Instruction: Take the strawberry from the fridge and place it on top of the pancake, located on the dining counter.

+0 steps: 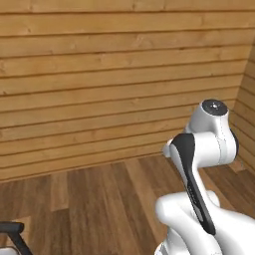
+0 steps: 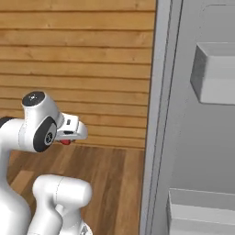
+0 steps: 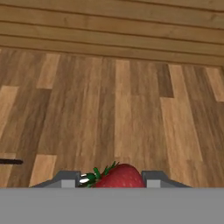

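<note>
- Strawberry [image 3: 120, 176] sits between the two fingertips of the gripper [image 3: 113, 178], which is closed on it; the hand view shows the red body flanked by a grey tip on each side, green leaves pointing to the left of that view.
- Right base view confirms: a small red spot [image 2: 65, 142] shows just under the white hand at the end of the arm, clear of the floor.
- Fridge [image 2: 197, 137] stands to the right in the right base view, its grey door and inner bins near the arm but apart from the hand. Berry is out of it.
- Surroundings ahead of the hand: plank floor [image 3: 109, 100] and wooden wall [image 1: 114, 74]. Neither pancake nor worktop can be placed from these views, so their direction from the gripper cannot be stated.
- Judgement: pick-up stage complete, carry stage in hand. The deciding relation is berry-to-pancake, and it is not yet established; the base probably needs to turn away from the wall before any placing.
- Risk, judged: berry is small and round, so it could slip during a wide swing.
</note>
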{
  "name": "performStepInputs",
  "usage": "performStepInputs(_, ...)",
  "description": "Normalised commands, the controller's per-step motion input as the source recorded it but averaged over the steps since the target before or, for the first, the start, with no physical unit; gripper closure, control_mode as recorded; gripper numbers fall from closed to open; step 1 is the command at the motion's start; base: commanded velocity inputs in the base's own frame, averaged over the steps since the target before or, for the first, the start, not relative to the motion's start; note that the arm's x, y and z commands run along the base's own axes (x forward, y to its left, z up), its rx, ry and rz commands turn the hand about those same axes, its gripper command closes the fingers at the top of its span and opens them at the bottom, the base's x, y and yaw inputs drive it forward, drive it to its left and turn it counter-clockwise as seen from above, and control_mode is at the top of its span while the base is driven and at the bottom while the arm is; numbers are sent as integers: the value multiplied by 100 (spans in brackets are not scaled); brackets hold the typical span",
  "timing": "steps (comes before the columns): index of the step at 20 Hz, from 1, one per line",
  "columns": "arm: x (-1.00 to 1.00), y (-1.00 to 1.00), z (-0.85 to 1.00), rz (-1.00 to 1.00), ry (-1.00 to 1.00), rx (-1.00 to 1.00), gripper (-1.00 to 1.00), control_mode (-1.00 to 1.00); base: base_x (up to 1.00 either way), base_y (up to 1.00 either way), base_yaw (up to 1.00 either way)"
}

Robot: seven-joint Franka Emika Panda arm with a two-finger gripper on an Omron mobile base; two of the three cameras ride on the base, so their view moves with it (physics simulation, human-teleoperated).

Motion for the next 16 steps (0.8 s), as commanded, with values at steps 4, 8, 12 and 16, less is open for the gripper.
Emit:
performStepInputs(4,0,0,0,0,0,0,100,100,100,8,-1)
performStepInputs(8,0,0,0,0,0,0,100,100,100,35,2)
performStepInputs(12,0,0,0,0,0,0,100,100,100,64,17)
performStepInputs(16,0,0,0,0,0,0,100,100,100,68,44)
